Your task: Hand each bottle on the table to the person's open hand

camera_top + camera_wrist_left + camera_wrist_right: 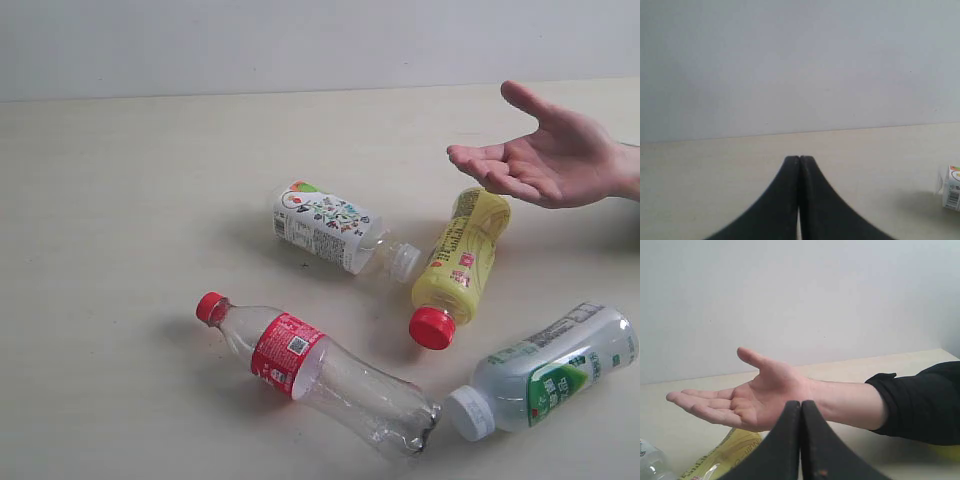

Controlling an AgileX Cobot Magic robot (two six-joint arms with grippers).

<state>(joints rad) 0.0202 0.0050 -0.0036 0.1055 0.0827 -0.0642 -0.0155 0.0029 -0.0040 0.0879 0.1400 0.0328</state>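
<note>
Left end effector and right end effector have jaws closed.

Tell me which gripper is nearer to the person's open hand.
Right. The right gripper points at the open hand just ahead of it; the left gripper points across the table at the wall, with no hand in its view.

I can read no words; the red label carries a QR code, the illustrated label a barcode.
</note>
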